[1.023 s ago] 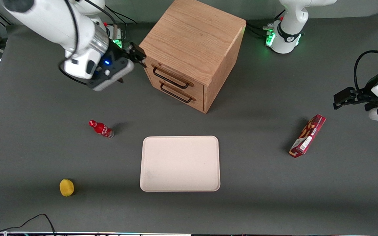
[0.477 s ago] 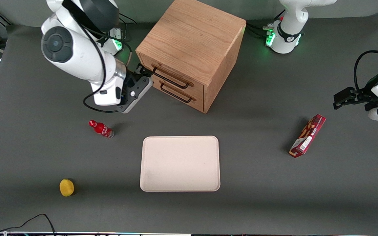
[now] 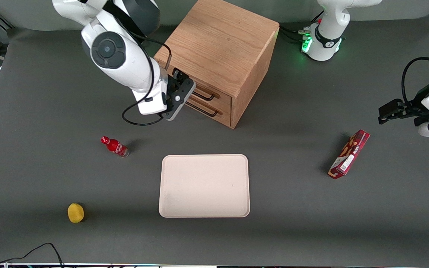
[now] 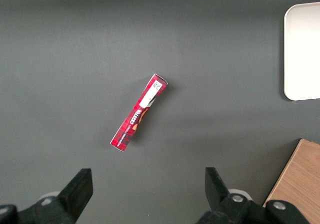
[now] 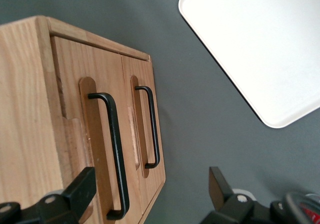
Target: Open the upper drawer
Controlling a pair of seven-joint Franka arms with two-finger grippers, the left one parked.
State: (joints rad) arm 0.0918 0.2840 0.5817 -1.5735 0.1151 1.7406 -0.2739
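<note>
Your table (image 3: 32,111) is a dark grey surface carrying everything here. The largest thing on it is the cube-shaped oak cabinet (image 3: 218,41), standing farther from the front camera than the tray, with its two drawer fronts turned at an angle toward the working arm's end of the table. The upper drawer (image 5: 70,104) sits flush with the cabinet front, closed, directly above the lower drawer (image 5: 142,134); each carries a thin black bar handle, the upper one (image 5: 114,154) and the lower one (image 5: 152,129) lying parallel.

Nearer the front camera you have a cream rectangular tray (image 3: 204,185), lying flat with nothing in it.

Your pincer (image 3: 179,93) hangs right in front of the drawer fronts, covering part of the upper handle in the front view. In the right wrist view its two fingers (image 5: 82,189) stand wide apart, with the end of the upper handle showing between them; they hold nothing, and you cannot tell whether either touches the wood.

Toward the parked arm's end lies a red snack box (image 3: 349,154) on its side. A small red bottle (image 3: 114,146) lies toward the working arm's end, and a yellow lemon-like fruit (image 3: 75,213) sits nearer the front camera than the bottle.
</note>
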